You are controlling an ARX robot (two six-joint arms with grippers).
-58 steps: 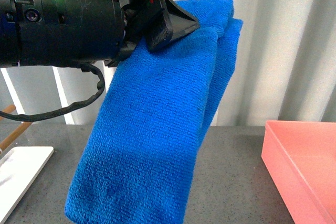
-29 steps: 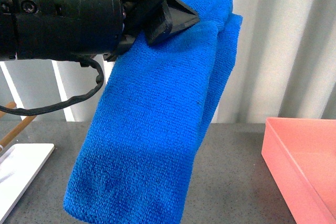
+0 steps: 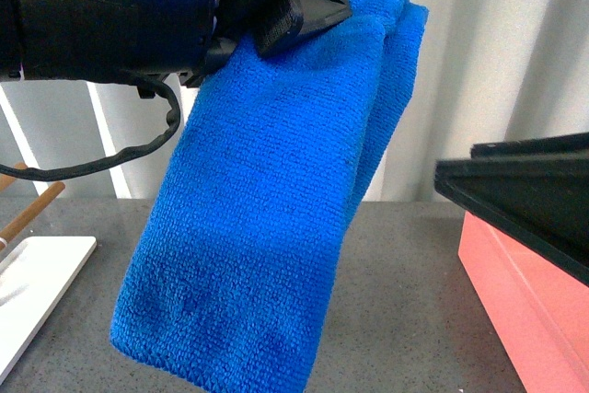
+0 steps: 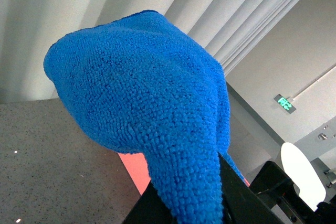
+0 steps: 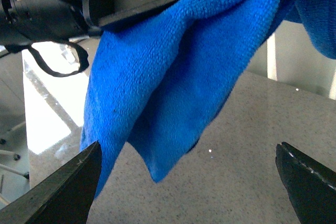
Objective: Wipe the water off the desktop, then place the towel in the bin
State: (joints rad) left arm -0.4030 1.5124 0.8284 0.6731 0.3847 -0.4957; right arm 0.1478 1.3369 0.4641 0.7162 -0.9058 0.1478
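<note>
L hand (image 3: 317, 17) at 11 o'clock in front view, pressed shut on top fold of towel (image 3: 267, 209). Cloth hangs doubled over, above tabletop (image 3: 405, 301), lower end toward 7 o'clock. R hand (image 5: 189, 184) spread wide, fingers apart, facing the hanging towel w/o touching it. In front view one dark finger shows at 3 o'clock, overlapping bin (image 3: 515, 301) at 4 o'clock. White tray (image 3: 41, 287) at 8 o'clock, wooden stick (image 3: 32, 212) at 9.

Bright, diffuse light; soft shading on the towel (image 3: 267, 181); closest edges blurred.
</note>
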